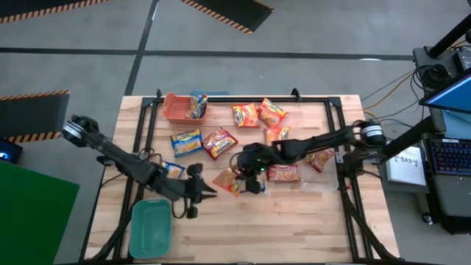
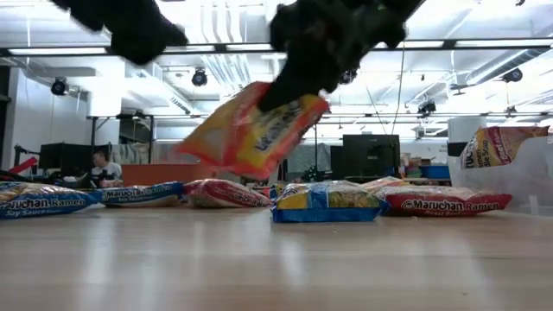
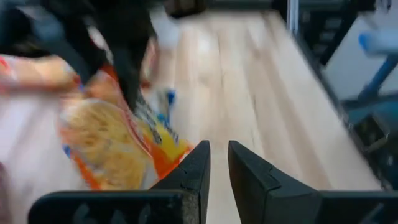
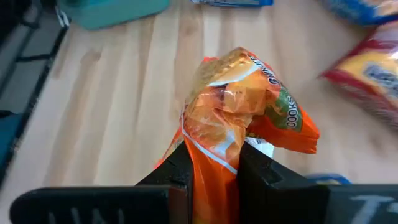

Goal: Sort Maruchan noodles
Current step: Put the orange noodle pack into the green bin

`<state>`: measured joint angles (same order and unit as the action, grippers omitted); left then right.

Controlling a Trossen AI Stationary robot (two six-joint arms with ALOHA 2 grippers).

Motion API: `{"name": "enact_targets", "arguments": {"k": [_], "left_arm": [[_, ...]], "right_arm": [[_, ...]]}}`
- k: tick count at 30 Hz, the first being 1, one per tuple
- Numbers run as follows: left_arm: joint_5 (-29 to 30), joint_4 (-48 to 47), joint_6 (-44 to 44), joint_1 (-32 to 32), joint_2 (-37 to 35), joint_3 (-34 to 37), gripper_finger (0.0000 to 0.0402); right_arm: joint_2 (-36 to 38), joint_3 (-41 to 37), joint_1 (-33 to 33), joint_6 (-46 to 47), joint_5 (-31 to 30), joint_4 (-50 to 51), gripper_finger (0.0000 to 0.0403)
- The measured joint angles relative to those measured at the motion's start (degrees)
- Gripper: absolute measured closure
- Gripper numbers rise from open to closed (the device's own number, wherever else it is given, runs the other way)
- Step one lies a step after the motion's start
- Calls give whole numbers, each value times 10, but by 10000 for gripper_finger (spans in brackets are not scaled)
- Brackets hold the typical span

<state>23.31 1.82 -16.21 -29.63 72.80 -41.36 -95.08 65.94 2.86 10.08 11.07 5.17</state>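
While my right claw (image 4: 214,168) is clenched on one orange noodle packet (image 4: 239,118), that packet hangs clear of the table: in the low view it shows tilted at upper centre (image 2: 251,130), with other packets on the wooden table (image 2: 276,259) beneath it. In the high view the held packet (image 1: 228,181) sits just below frame centre, at the tip of my right arm, which reaches in from the right edge; the right claw (image 1: 246,180) pinches the crumpled top of the wrapper.

Other packets lie flat around it. A red one (image 1: 283,173) rests just to the right of the held packet. Above it, a red packet (image 1: 219,142) and a blue-and-yellow packet (image 1: 186,141) lie side by side, and three orange ones (image 1: 259,114) cluster near the upper centre. Another blue-and-yellow packet (image 1: 196,107) stands in the orange bin (image 1: 176,110) at upper left of the table. In the low view a blue-and-yellow packet (image 2: 327,201) lies at centre, with a red one (image 2: 445,201) to its right.

My left claw (image 1: 193,193) waits just left of the held packet, apart from it; in the left wrist view its fingers (image 3: 193,171) stand nearly together with nothing between them. A teal bin (image 1: 151,227) sits at the lower left of the table.
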Motion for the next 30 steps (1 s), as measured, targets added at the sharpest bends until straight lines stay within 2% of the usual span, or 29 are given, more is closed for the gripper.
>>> {"name": "enact_targets", "arguments": {"k": [6, 8, 12, 16, 24, 27, 30], "left_arm": [[107, 23, 58, 3, -50, -1, 360], [120, 40, 75, 10, -56, -1, 359], [122, 62, 81, 25, -64, -1, 337], [122, 90, 81, 38, -57, -1, 291], [122, 195, 102, 83, 12, 0, 180], [112, 230, 102, 106, 48, 0, 151], [77, 257, 99, 127, 83, 0, 134]], "right_arm": [[89, -104, 18, -31, -72, -86, 339], [117, -147, 22, -42, -86, -144, 340], [158, -233, 26, -74, -99, -272, 340], [181, -292, 25, -119, -102, -354, 340], [181, -316, 25, -192, -113, -371, 340], [177, -317, 28, -201, -113, -372, 340], [177, -317, 28, -202, -113, -372, 340]]}}
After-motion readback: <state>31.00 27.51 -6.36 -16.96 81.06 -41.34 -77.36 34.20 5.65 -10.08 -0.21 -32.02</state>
